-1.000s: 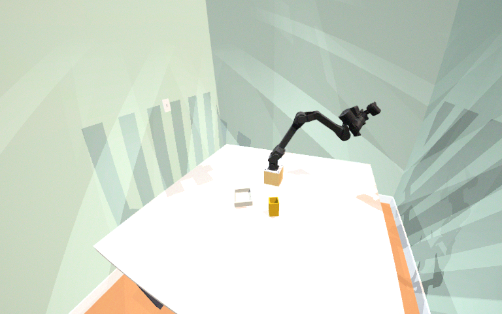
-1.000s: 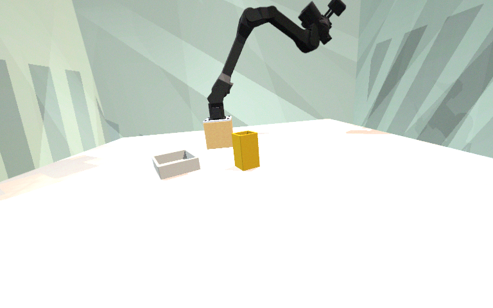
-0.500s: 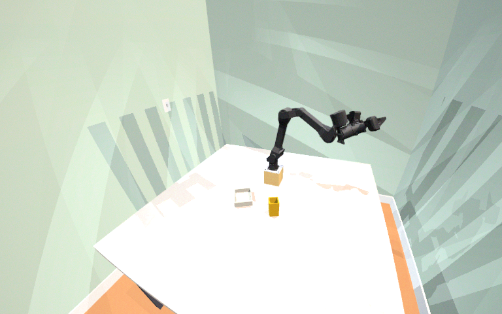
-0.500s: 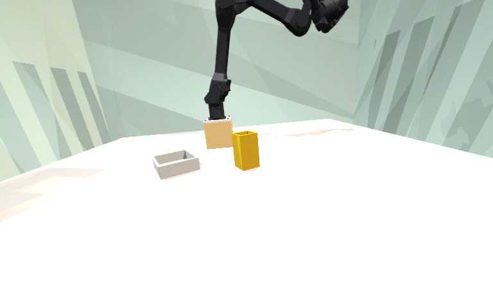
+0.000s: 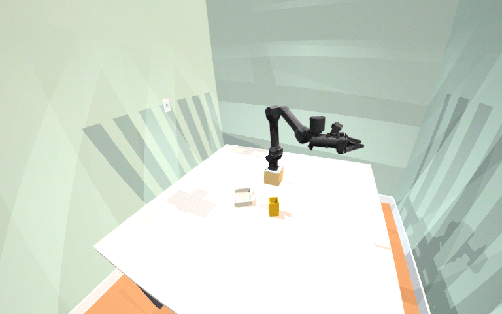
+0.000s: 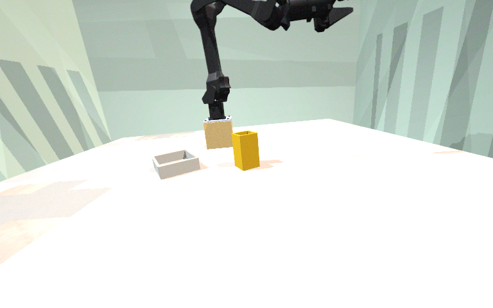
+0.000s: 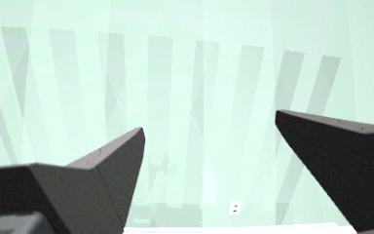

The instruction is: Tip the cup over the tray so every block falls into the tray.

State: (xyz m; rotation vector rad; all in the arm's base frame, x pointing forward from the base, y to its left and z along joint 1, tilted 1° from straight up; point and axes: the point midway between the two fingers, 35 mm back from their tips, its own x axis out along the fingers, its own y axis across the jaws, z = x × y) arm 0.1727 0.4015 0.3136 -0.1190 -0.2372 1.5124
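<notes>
Top view: yellow cup (image 5: 274,208) (image 6: 247,151) upright near shallow tray (image 5: 244,203) (image 6: 178,169); cup's contents unclear.

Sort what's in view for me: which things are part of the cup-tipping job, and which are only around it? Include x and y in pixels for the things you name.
Job:
- yellow square upright cup (image 5: 274,209) (image 6: 247,151)
- pale grey shallow rectangular tray (image 5: 243,203) (image 6: 180,169)
- black open hand (image 5: 363,143) (image 7: 209,125)

Not job:
- white wall outlet (image 7: 236,208)

Cannot tell: blocks inside cup.
</notes>
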